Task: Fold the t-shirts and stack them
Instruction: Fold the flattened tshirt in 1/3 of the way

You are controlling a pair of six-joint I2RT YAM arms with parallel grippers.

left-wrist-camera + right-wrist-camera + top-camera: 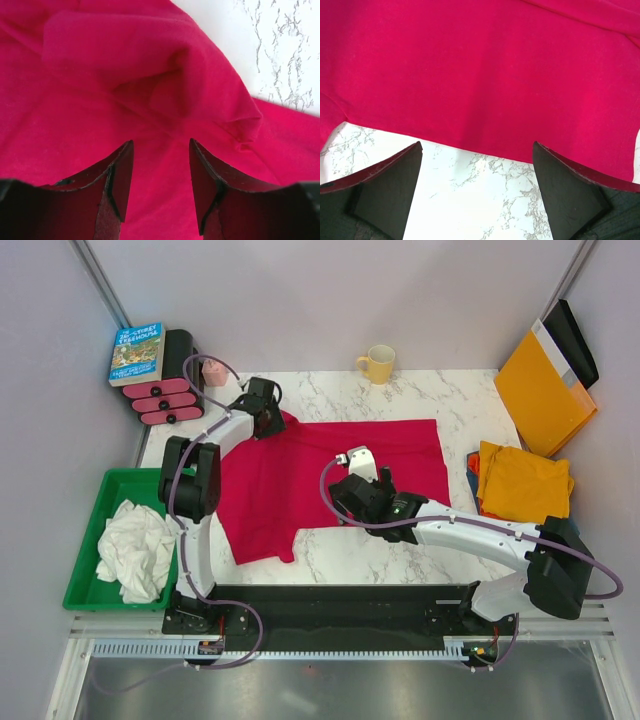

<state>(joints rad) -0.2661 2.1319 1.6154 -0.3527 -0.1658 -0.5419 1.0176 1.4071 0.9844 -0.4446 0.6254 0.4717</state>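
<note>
Top external view: where does the crimson t-shirt point(330, 465) lie?

Spread flat at the middle of the marble tabletop point(400, 550), with one sleeve hanging toward 7 o'clock.

And its 10 o'clock corner?

Left wrist view shows the cloth bunched into a soft fold there. The left gripper point(160, 150) hovers just above it, jaws partly apart, nothing between them.

What about the right side?

Right wrist view has the right gripper point(476, 150) at the shirt's 6 o'clock hem. Its jaws stand wide and empty, over bare marble just short of the red edge.

Any other shirts?

A mustard-yellow t-shirt point(522, 483) tops a folded pile at 3 o'clock, just beside the crimson one. A white t-shirt point(135, 548) sits crumpled in the green tray point(120, 485) at 8 o'clock, off the tabletop's edge.

And farther out?

A yellow mug point(379, 363) stands at 12 o'clock. An orange envelope point(545, 390) leans against the wall at 2 o'clock, and a book point(137, 352) sits at 10 o'clock.
</note>
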